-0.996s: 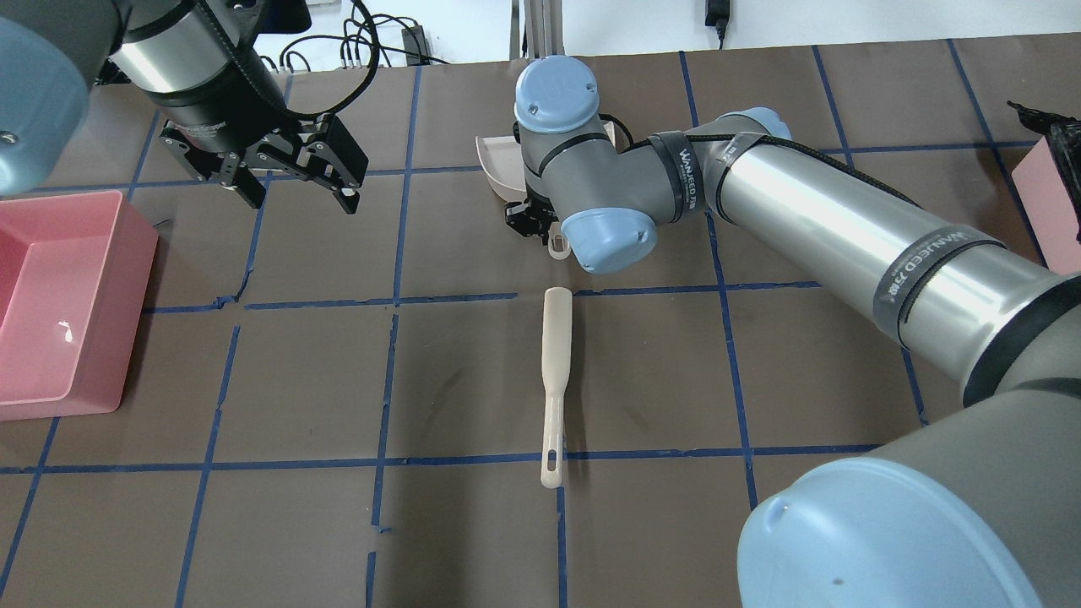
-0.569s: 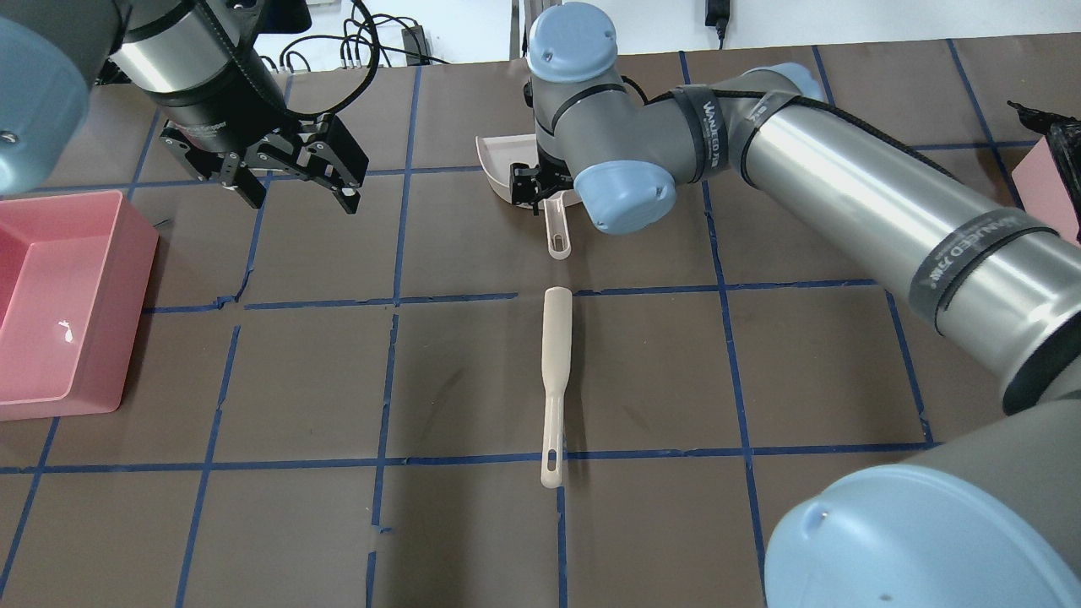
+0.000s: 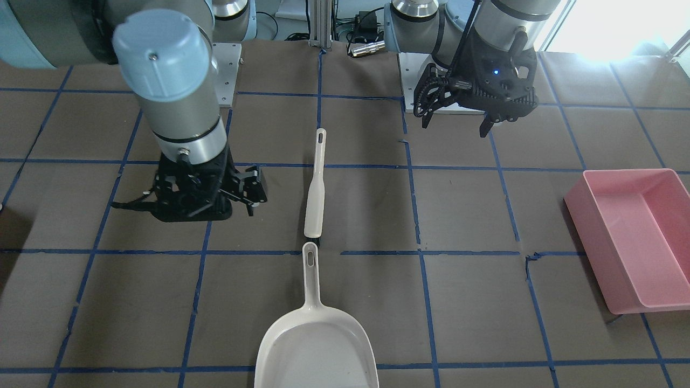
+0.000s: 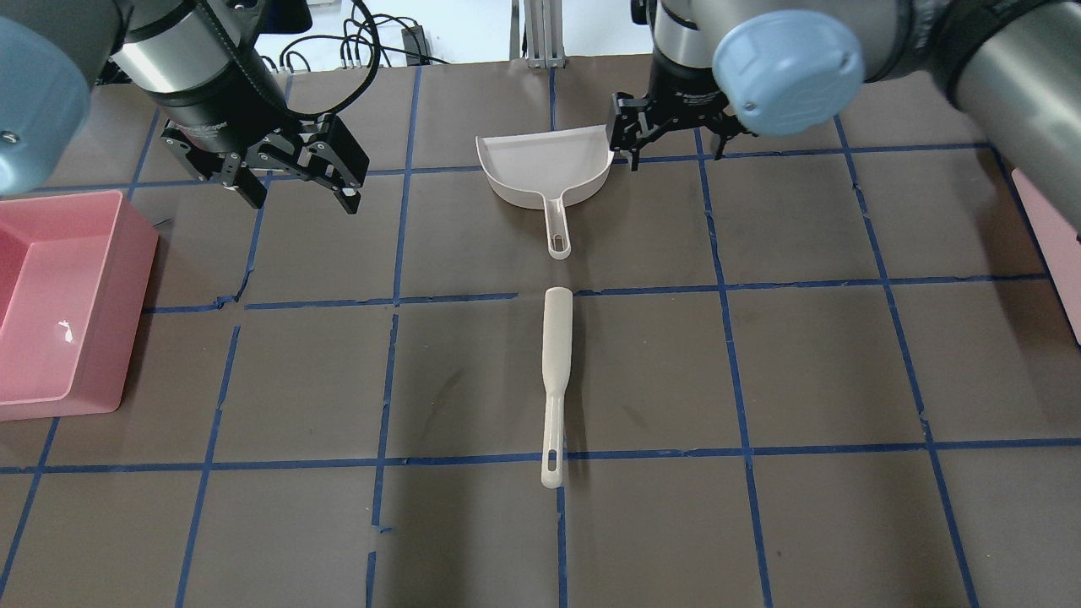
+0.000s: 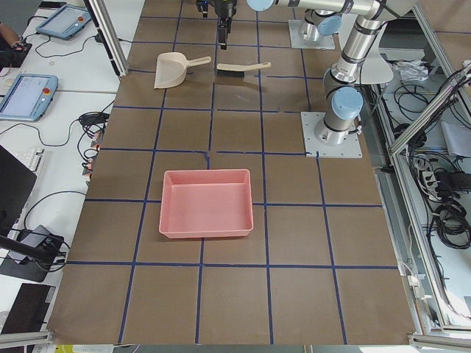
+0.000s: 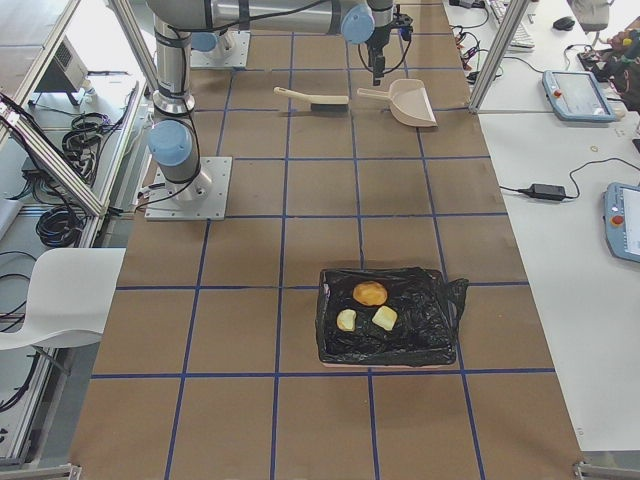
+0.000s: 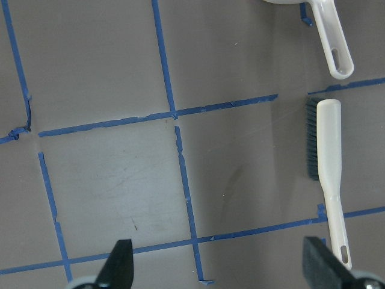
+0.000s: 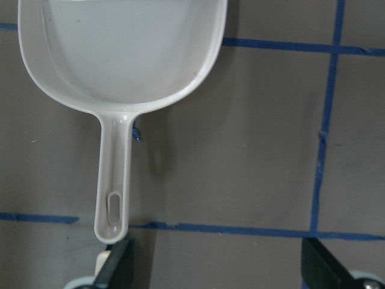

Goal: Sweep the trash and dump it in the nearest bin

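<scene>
The trash, an orange-brown lump [image 6: 370, 293] and two pale yellow chunks [image 6: 347, 320], lies inside a black-lined bin [image 6: 440, 300] at the robot's right end of the table. A white dustpan [image 4: 545, 169] [image 3: 317, 345] [image 8: 120, 48] and a white brush [image 4: 556, 355] [image 3: 315, 199] [image 7: 328, 174] lie in line at mid-table. My right gripper [image 4: 671, 148] [image 3: 202, 202] [image 8: 219, 271] hangs open and empty just right of the dustpan. Far to the dustpan's left, my left gripper [image 4: 300, 198] [image 3: 454, 125] [image 7: 221, 268] is open and holds nothing.
An empty pink bin [image 4: 51, 295] [image 3: 630, 237] [image 5: 206, 202] stands at the table's left end. Blue tape lines grid the brown table. Cables and mounts sit along the far edge.
My right arm has swung right, away from above the dustpan's handle, and the whole dustpan now shows. The dustpan, brush and left arm have not moved.
</scene>
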Controlling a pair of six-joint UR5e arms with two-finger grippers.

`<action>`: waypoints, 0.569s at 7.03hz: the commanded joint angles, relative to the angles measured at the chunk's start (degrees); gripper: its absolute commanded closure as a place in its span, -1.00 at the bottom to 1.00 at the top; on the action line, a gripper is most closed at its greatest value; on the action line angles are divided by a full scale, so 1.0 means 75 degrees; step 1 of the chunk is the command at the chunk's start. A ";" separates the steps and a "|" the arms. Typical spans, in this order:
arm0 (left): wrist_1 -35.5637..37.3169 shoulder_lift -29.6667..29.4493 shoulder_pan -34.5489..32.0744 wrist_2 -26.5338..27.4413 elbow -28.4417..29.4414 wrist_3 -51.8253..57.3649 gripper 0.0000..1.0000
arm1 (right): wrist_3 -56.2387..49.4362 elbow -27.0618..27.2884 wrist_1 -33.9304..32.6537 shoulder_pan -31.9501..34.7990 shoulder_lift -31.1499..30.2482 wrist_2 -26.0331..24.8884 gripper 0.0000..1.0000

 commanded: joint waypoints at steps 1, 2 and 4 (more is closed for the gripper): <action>0.0000 0.0007 0.0011 0.0000 0.0000 0.0003 -1.00 | -0.0604 0.0132 0.1190 -0.0939 -0.0919 -0.0001 -1.00; 0.0000 0.0007 -0.0001 0.0000 0.0000 0.0003 -1.00 | -0.0640 0.0331 0.1252 -0.0930 -0.1015 -0.0036 -1.00; 0.0000 0.0019 -0.0001 0.0000 0.0000 0.0003 -1.00 | -0.0535 0.0787 0.1254 -0.0860 -0.1412 -0.0001 -1.00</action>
